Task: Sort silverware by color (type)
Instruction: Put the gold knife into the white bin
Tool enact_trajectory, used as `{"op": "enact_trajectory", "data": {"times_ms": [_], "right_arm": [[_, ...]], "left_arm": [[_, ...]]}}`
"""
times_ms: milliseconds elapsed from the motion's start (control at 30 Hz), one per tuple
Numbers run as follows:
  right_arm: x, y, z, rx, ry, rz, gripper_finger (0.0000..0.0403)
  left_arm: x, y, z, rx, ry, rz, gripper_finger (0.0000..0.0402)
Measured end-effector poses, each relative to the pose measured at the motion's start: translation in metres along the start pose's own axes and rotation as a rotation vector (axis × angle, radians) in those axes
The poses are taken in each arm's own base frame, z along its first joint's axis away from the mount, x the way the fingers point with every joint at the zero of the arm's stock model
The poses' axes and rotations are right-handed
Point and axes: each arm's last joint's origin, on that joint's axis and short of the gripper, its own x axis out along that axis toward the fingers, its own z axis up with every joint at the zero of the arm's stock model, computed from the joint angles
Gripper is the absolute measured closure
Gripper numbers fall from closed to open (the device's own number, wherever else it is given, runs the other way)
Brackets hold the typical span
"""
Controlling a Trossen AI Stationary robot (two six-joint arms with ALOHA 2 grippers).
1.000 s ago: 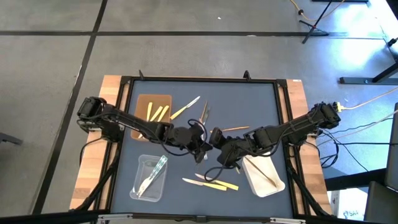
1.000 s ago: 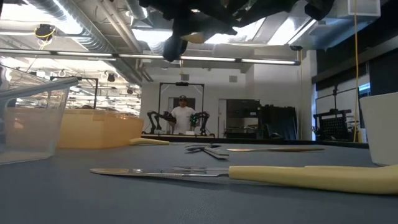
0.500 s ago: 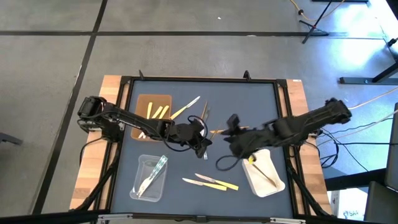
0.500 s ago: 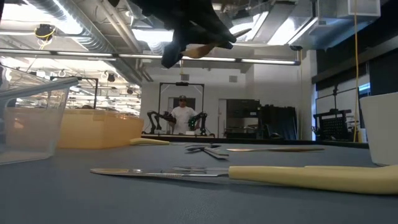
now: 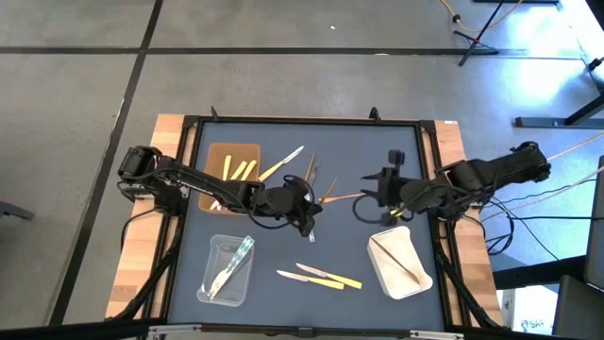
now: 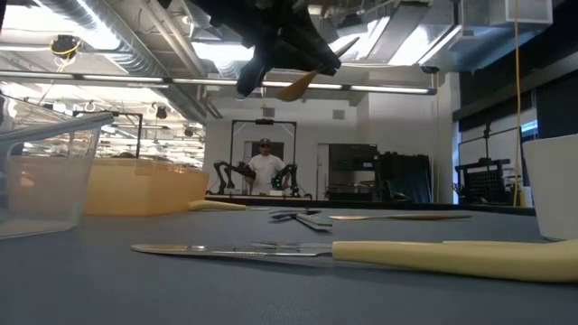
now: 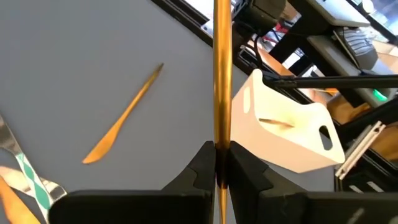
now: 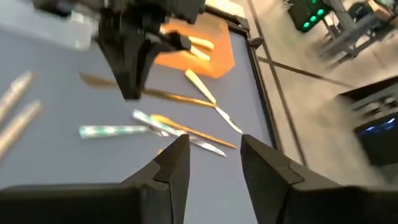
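1. Since the earlier frame, my right gripper (image 5: pixel 385 185) had pulled back from the table's middle toward the right side, its fingers (image 8: pixel 172 167) parted with nothing between them; the left gripper (image 5: pixel 304 219) had stayed near the centre.
2. Left gripper was clamped shut on a thin wooden utensil (image 7: pixel 221 87), held up off the mat, the pinch taken near its middle.
3. I judged that grip the main risk: the free length on either side could swing or slip out on the way to the white tray (image 5: pixel 404 269), which already held a wooden piece.
4. Another wooden utensil (image 5: pixel 351 196) lay on the mat between the arms, and yellow ones (image 5: pixel 326 278) sat near the front edge, unsorted.
5. With both arms close, a reach toward the white tray could have clipped my right arm.
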Motion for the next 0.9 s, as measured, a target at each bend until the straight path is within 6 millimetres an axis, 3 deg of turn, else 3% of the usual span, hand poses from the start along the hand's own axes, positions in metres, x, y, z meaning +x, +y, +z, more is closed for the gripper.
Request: {"op": "enact_trajectory", "data": {"times_ms": [167, 400, 900], "right_arm": [[0.013, 0.008, -0.001, 0.174, -0.062, -0.009, 0.027], [0.025, 0.0, 0.0, 0.364, -0.1, -0.047, 0.027], [0.029, -0.01, 0.018, 0.426, -0.255, 0.17, 0.027]], "left_arm": [[0.0, -0.003, 0.005, 0.058, -0.058, -0.017, 0.0384], [-0.002, -0.011, 0.015, 0.126, -0.185, -0.06, 0.0384], [-0.009, -0.027, 0.022, 0.257, -0.338, -0.12, 0.0384]]}}
